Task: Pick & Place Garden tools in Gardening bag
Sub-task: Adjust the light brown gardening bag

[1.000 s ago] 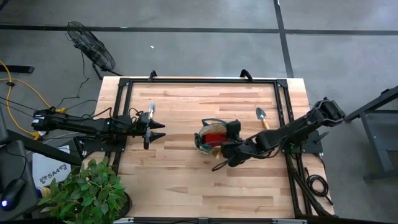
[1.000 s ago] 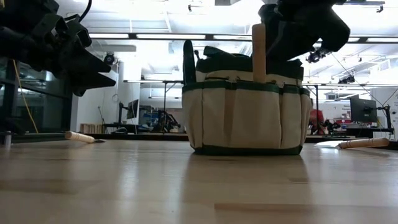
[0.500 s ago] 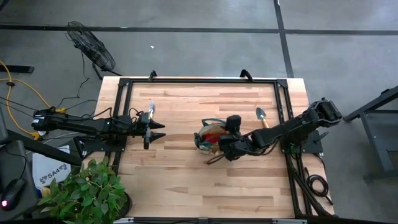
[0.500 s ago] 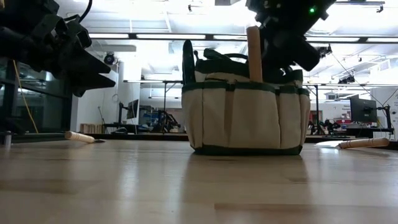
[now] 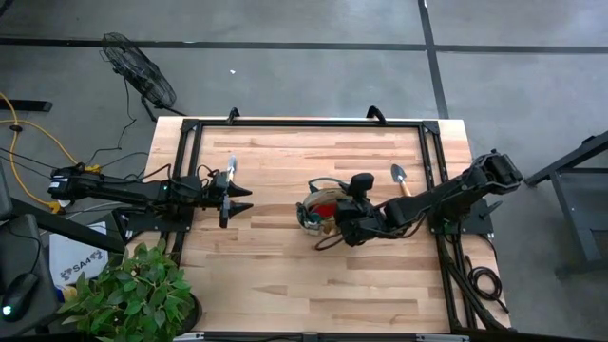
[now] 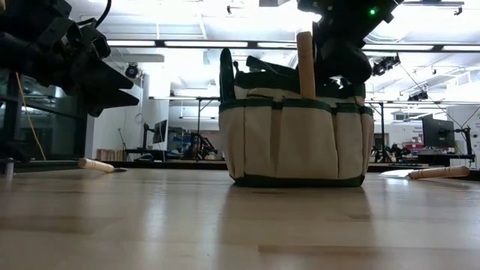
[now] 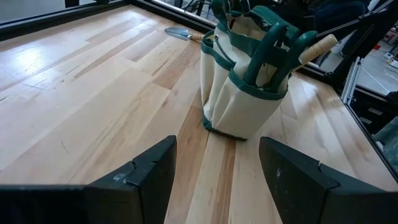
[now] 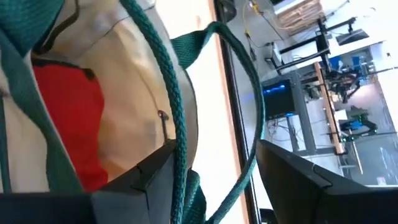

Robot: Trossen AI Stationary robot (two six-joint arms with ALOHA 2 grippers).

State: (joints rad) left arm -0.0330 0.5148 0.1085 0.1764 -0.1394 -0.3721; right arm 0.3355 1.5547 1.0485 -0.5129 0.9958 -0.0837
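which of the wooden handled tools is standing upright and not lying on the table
The wooden-handled tool standing in the gardening bag, just beside the right end effector. The trowel near the right rail and the other beside the left arm lie flat.

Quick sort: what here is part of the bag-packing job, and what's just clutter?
Job: gardening bag; red glove inside it; wooden-handled tool standing in the bag; trowel on the table; another tool near the left hand.

Clutter: fan; potted plant.

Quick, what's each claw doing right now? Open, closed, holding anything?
Left gripper: open, holding nothing, hovering above the table's left side.
Right gripper: open over the gardening bag, the bag's green strap between its fingers.
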